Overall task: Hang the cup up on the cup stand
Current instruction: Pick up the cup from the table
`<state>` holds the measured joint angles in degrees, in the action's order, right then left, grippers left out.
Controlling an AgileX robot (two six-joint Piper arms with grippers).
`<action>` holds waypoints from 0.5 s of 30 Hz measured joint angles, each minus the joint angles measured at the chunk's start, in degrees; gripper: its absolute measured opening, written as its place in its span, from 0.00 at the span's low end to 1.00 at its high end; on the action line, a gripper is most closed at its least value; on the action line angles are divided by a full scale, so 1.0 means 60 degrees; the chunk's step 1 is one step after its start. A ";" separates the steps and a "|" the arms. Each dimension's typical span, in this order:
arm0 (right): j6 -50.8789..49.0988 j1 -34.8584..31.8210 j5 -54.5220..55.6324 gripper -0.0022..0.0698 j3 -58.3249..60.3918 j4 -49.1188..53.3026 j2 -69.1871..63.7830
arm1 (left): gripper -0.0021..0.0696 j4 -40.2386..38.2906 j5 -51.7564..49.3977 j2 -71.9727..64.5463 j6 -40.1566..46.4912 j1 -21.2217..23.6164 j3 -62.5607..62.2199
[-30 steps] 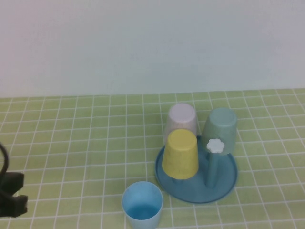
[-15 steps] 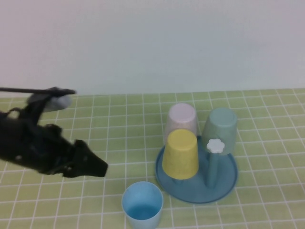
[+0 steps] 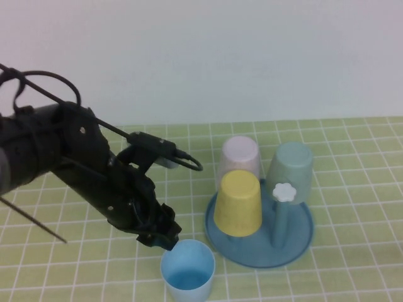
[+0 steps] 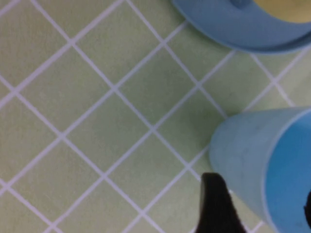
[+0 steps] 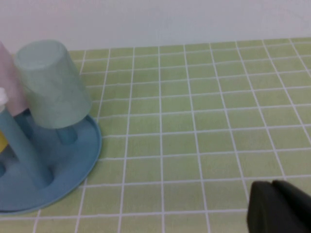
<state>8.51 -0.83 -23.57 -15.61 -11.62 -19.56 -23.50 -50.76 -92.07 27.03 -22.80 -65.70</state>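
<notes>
Your left gripper (image 3: 165,237) is hovering, fingers apart, just left of the upright cup (image 3: 187,270) – mouth up – while the right gripper (image 5: 279,206), state unclear, is sitting well off.

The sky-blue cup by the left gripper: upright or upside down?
Upright. The cup stands mouth-up on the table beside the cup stand, its inside visible. The left gripper is at its rim; the right gripper is parked apart.

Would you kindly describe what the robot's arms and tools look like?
The left arm is matte black and bulky, with thin black cables looping over it and a grey block near the wrist. Its left tool, beside the cup, has dark fingers. Of the right tool, only a black edge shows.
</notes>
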 joint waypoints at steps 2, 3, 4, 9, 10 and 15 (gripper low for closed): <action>0.0107 0.0000 -0.0093 0.03 0.0000 0.0000 0.0000 | 0.54 0.0148 0.0038 -0.0218 0.0000 -0.0040 0.0000; 0.0227 0.0000 -0.0116 0.03 0.0000 0.0000 0.0000 | 0.54 0.0158 0.0038 -0.0329 0.0000 -0.0044 0.0000; 0.0347 0.0000 -0.0138 0.03 0.0000 0.0000 0.0000 | 0.54 0.0181 0.0052 -0.0438 0.0000 -0.0044 0.0000; 0.0719 0.0000 -0.0186 0.03 0.0000 -0.0166 0.0000 | 0.54 0.0198 0.0095 -0.0863 0.0326 -0.0060 0.0000; 0.0716 0.0000 -0.0186 0.03 0.0000 -0.0259 0.0000 | 0.54 0.0198 0.0121 -0.0939 0.0326 -0.0060 0.0000; 0.0809 0.0000 -0.0207 0.03 0.0000 -0.0820 0.0000 | 0.50 0.0099 0.0159 -0.1135 0.0326 -0.0060 0.0000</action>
<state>13.37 -0.83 -24.81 -15.61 -16.54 -19.56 -22.91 -49.81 -98.88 28.99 -23.16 -65.70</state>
